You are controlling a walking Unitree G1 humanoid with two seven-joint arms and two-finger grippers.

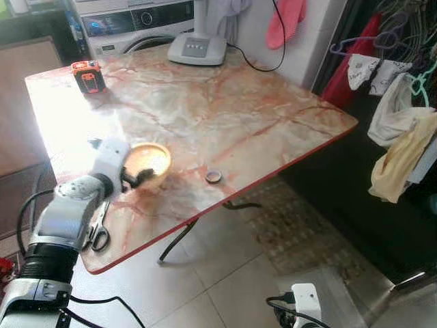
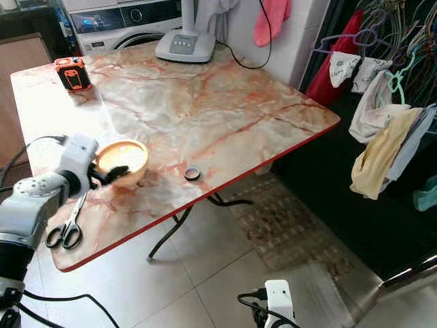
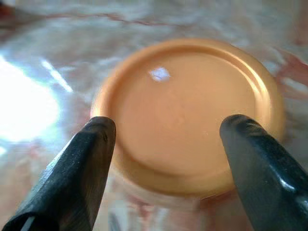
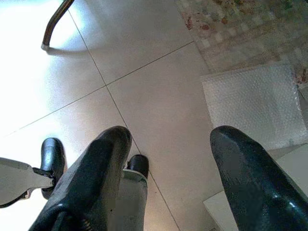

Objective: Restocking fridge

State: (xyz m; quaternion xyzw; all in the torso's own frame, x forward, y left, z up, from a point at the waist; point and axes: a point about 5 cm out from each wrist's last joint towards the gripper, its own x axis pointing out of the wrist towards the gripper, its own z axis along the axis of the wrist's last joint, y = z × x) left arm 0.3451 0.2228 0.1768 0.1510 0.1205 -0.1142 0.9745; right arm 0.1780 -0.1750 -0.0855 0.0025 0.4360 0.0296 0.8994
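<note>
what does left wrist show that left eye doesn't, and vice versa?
Left wrist alone: close up, the left tool's two black fingers stand open, one to each side of the orange lid, not yet touching it.

Left eye alone: the scissors near the table's front edge, a small dark ring, the orange tape measure, a white appliance base, and the right arm hanging idle over the floor.

Both: the orange lid, the left tool, and the marble-patterned table.

no text or labels can be read.
</note>
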